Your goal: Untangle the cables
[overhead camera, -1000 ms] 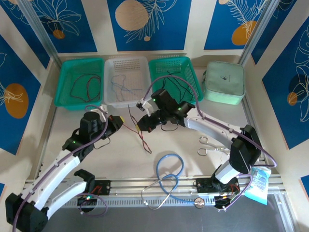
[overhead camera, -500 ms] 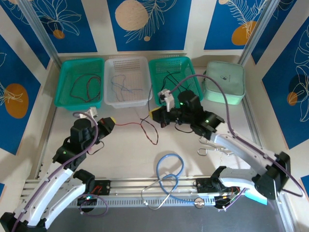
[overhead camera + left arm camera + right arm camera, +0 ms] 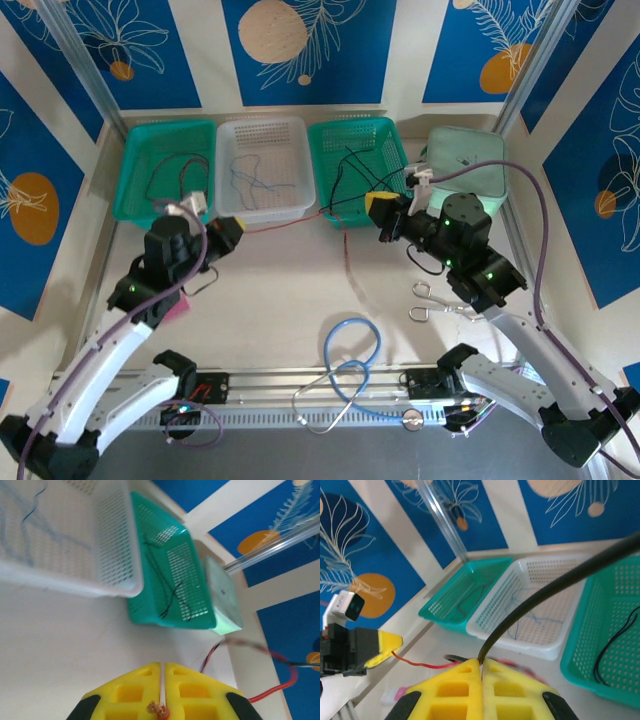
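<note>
Cables hang stretched above the desk [image 3: 280, 300], with open room on the near side. The red cable [image 3: 290, 229] runs sideways from the left tool [image 3: 228, 238], pressed together on its end, towards the right tool [image 3: 383, 218]. That tool pinches a black cable [image 3: 560, 582] running through the air to the red cable. The baskets crowd the far edge.

Along the table's [image 3: 250, 300] far edge you have a green basket [image 3: 150, 212], a translucent white basket [image 3: 262, 212], a second green basket [image 3: 355, 122]: all perforated plastic. Table top matt off-white. Forceps [image 3: 432, 298]: shiny metal. Left gripper [image 3: 161, 672] pads [image 3: 131, 692]: matt yellow plastic. Red cable [image 3: 290, 229], black cable [image 3: 545, 585]: smooth sheathing.
</note>
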Action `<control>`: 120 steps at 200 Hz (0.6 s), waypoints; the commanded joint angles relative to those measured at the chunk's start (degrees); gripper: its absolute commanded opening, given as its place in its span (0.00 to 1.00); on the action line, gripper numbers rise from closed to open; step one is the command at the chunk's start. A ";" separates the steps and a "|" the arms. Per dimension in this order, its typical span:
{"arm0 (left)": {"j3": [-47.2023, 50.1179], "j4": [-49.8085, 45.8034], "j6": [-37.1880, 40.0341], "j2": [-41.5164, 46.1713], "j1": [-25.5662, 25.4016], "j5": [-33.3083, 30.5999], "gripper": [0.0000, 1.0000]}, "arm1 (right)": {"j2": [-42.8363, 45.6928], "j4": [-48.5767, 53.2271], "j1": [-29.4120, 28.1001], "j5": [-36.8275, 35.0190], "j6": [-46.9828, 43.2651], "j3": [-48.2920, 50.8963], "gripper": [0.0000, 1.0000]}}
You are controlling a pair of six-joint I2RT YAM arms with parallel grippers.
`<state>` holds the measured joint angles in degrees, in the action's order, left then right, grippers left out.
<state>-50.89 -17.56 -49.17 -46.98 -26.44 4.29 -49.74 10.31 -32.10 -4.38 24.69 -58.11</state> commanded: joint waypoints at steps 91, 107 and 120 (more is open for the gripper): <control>-5.18 0.59 5.70 -0.05 -0.28 -1.70 0.00 | 5.85 -5.27 4.85 -7.84 0.46 -3.43 0.00; -3.81 0.55 5.69 0.39 -0.28 -1.66 0.00 | 6.54 -6.15 5.62 -5.27 1.72 -2.82 0.00; -2.23 0.39 6.18 0.79 -0.20 -2.45 0.00 | 6.91 -6.47 5.99 -5.34 1.94 -2.60 0.00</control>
<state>-55.64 -16.93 -43.42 -47.24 -26.44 4.38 -44.40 7.27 -27.22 -9.61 25.12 -61.30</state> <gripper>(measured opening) 0.058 0.047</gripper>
